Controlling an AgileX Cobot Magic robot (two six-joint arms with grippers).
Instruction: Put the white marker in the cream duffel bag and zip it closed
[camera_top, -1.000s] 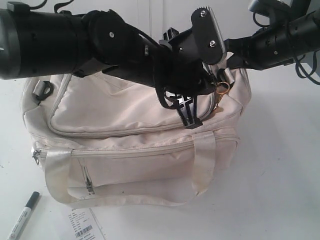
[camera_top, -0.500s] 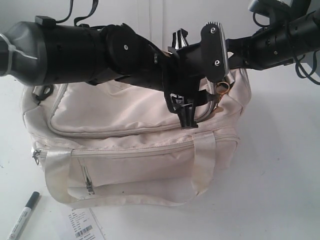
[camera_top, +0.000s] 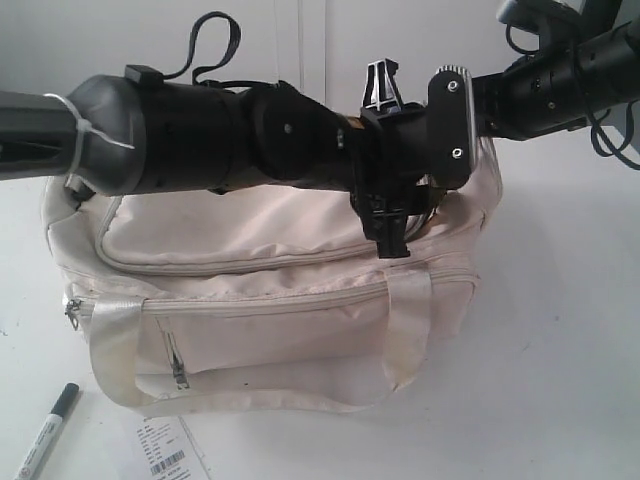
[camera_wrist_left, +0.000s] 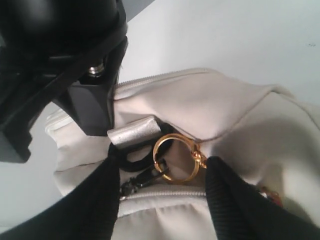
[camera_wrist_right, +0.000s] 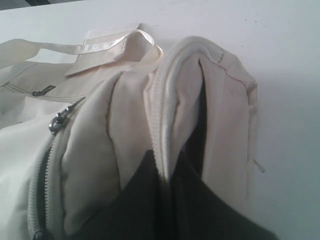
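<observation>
The cream duffel bag (camera_top: 270, 290) lies mid-table with its top zipper line (camera_wrist_left: 165, 195) running under my left gripper (camera_wrist_left: 164, 159). This gripper is open, one black finger on each side of the gold ring charm (camera_wrist_left: 175, 157) and the dark zipper pull (camera_wrist_left: 145, 177), at the bag's right end (camera_top: 395, 225). My right gripper (camera_wrist_right: 167, 167) is shut on the bag's zippered end seam (camera_wrist_right: 157, 110), with a dark gap beside it. In the exterior view it is partly hidden behind the left wrist. The white marker (camera_top: 45, 432) with its dark cap lies on the table at the front left.
A flat white barcode label (camera_top: 170, 450) lies beside the marker, in front of the bag. The left arm (camera_top: 200, 140) spans the bag's top from the left; the right arm (camera_top: 560, 80) comes in from the upper right. A strap handle (camera_top: 405, 320) hangs down the bag's front.
The left arm has pushed further right across the bag and its wrist has turned, bringing its fingers over the gold ring at the right end. The right arm, bag and marker have stayed put.
</observation>
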